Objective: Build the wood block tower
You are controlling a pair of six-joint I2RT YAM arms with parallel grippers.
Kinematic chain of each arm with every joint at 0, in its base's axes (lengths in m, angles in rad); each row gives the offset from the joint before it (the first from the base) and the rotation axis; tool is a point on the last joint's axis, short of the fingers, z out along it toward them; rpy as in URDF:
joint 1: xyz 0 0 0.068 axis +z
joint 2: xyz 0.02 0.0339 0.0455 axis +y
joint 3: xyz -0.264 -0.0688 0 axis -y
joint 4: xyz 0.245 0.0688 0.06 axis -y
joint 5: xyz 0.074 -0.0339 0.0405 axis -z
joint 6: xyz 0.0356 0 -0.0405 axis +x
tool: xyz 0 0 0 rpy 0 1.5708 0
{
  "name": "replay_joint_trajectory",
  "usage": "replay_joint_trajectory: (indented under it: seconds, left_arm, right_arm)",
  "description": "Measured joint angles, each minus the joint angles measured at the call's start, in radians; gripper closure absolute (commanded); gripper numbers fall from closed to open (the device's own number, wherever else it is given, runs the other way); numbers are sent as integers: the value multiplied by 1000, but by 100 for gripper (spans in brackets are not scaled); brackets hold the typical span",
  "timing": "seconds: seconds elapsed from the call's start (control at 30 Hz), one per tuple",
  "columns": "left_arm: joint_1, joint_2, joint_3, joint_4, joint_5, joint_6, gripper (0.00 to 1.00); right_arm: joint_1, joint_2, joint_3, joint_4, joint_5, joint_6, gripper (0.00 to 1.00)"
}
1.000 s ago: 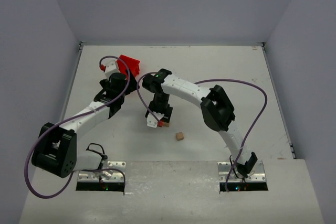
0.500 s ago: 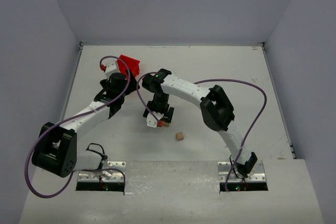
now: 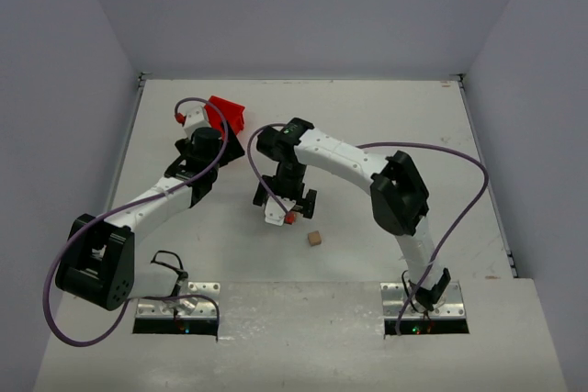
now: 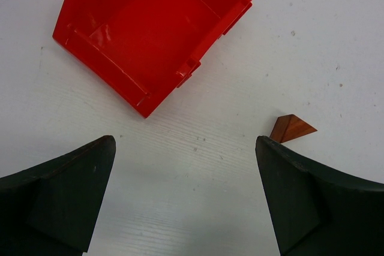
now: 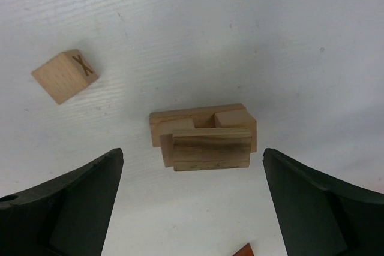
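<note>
A robotics lab cell; a white table boxed in by plain grey walls; the left arm and right arm bolted to metal plates at its near edge; purple cables trailing.

Bright, even light falls from overhead. The table is near washed-out white, and shadows on it are faint and soft-edged. Both wrist views are sharp: grain shows on the stack and the cube. The bin has a dull sheen. The left fingers and right fingers are dark, with little detail.
</note>
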Motion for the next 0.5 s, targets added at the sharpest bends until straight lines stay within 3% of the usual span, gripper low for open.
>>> replay_joint_trajectory:
  seconds: [0.27, 0.4, 0.5]
  left_arm:
    - [5, 0, 0, -4, -9, -4, 0]
    - [12, -1, 3, -4, 5, -9, 0]
    - [13, -7, 4, -4, 13, -14, 0]
  right_arm:
    - [0, -208, -132, 28, -150, 18, 1]
    - [2, -373, -385, 335, -237, 302, 1]
    - [5, -495, -614, 656, -243, 654, 1]
